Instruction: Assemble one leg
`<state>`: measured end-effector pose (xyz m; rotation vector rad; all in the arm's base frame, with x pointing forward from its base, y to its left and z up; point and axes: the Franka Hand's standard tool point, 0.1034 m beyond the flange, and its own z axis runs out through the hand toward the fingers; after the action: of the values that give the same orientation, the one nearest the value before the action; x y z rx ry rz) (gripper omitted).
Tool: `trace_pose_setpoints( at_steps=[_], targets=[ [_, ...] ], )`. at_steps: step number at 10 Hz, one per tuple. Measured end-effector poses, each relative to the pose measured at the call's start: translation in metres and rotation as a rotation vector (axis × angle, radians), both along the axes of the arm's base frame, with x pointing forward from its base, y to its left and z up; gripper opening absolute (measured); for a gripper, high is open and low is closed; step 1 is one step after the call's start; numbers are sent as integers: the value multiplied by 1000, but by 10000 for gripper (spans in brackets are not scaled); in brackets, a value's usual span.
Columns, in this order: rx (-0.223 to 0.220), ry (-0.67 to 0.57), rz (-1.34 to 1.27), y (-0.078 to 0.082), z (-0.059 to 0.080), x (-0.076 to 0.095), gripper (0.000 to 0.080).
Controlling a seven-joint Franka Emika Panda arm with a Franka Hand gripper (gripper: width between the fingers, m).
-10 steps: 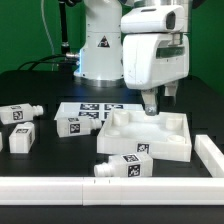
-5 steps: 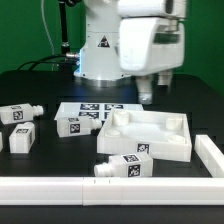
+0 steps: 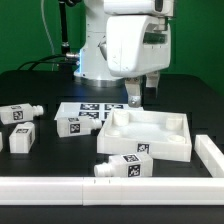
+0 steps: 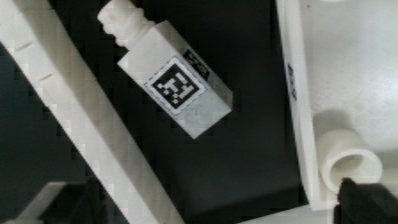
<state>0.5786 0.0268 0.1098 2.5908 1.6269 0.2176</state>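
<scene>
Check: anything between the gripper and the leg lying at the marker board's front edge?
Nothing visible. The gripper hangs open over the marker board, near the back corner of the tray. The leg lies lower, toward the exterior view's left. Only the flat board lies between them.

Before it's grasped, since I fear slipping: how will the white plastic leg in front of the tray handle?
The small white oblong plastic leg looks rigid, probably light. Flat-sided, it likely slides, not rolls. Smooth faces might slip.
</scene>
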Motion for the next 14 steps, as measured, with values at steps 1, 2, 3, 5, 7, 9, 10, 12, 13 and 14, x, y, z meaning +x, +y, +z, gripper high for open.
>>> trace_pose_setpoints(
  at_steps=[1, 2, 3, 5, 7, 9, 10, 12, 13, 14],
  targets=[
    [0, 0, -1, 0, 0, 0, 650],
    [-7, 2, 23, -4, -1, 2, 650],
    [-19, 11, 60, -15, -5, 14, 650],
    [-27, 8, 120, -24, -23, 48, 650],
    [-14, -11, 117, -23, -56, 45, 650],
    [-5, 7, 97, -28, -64, 42, 650],
    [-5, 5, 97, -27, -64, 42, 650],
    [-24, -43, 157, -23, -65, 41, 650],
    [-37, -46, 205, -21, -68, 35, 650],
    [-47, -51, 236, -18, -69, 34, 650]
  ],
)
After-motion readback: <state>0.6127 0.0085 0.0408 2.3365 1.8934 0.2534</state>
